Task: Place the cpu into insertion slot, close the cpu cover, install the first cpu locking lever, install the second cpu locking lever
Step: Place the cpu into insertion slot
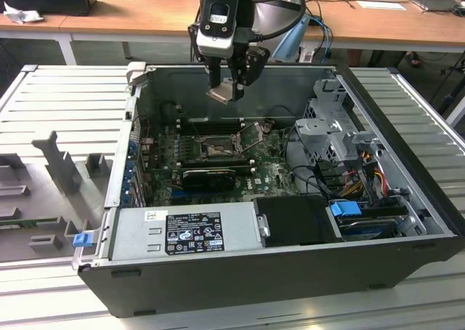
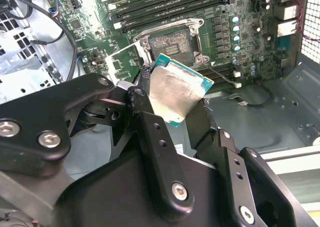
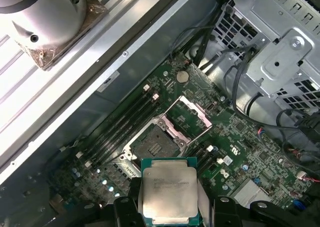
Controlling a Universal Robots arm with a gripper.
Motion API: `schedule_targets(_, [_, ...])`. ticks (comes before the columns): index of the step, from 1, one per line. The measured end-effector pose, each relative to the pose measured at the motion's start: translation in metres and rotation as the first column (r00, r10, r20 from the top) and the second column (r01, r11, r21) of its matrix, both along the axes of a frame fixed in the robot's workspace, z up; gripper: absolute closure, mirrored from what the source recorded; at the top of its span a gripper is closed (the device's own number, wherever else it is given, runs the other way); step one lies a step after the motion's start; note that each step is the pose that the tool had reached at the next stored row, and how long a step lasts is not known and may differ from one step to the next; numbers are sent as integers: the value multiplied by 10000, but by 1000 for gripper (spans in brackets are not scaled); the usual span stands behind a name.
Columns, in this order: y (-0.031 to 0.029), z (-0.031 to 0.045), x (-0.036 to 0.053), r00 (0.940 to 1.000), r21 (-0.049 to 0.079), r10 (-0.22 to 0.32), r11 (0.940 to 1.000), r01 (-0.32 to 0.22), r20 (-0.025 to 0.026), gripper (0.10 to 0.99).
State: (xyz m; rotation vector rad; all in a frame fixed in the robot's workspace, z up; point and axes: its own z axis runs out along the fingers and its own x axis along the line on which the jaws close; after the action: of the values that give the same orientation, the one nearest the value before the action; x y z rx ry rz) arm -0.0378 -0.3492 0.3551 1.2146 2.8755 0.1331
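Observation:
My gripper (image 1: 227,89) hangs above the open computer case, shut on the cpu (image 1: 222,92), a pale silvery square chip with a green rim. In the second wrist view the cpu (image 2: 176,91) (image 3: 169,193) sits tilted between the black fingers (image 2: 149,132). The insertion slot (image 1: 216,149) (image 2: 172,47) (image 3: 152,145) lies below on the green motherboard (image 1: 272,171), bare, with its pin field showing. The cpu cover (image 1: 251,133) (image 2: 121,62) (image 3: 189,118), a silvery frame plate, stands swung open beside the slot. The chip is well above the slot and touches nothing on the board.
Long black memory slots (image 2: 170,7) run beside the socket. A grey power supply (image 1: 189,230) fills the case's front. A metal drive cage (image 1: 336,126) and cable bundles (image 1: 349,166) stand at the exterior view's right. A grey fixture tray (image 1: 51,174) lies outside the case.

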Motion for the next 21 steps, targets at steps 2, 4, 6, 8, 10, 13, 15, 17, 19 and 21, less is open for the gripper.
schedule_targets(2, [0,0,0,10000,0,-97,10000,97,0,557])
schedule_targets(4, [0,-1,0,9998,0,-177,9998,177,0,557])
schedule_targets(6, [0,-1,0,9997,0,-255,9997,255,0,557])
schedule_targets(8, [0,-1,0,9992,0,-394,9992,394,0,557])
schedule_targets(10, [0,-1,0,9990,1,-450,9990,450,1,557])
schedule_targets(13, [0,-1,0,9984,0,-561,9984,561,0,557])
schedule_targets(15, [0,-1,0,9980,0,-625,9980,625,0,557])
schedule_targets(17, [0,-1,0,9972,0,-742,9972,742,0,557])
schedule_targets(19, [0,-1,0,9965,0,-840,9965,840,0,557])
schedule_targets(21, [0,-1,0,9957,0,-924,9957,924,0,557])
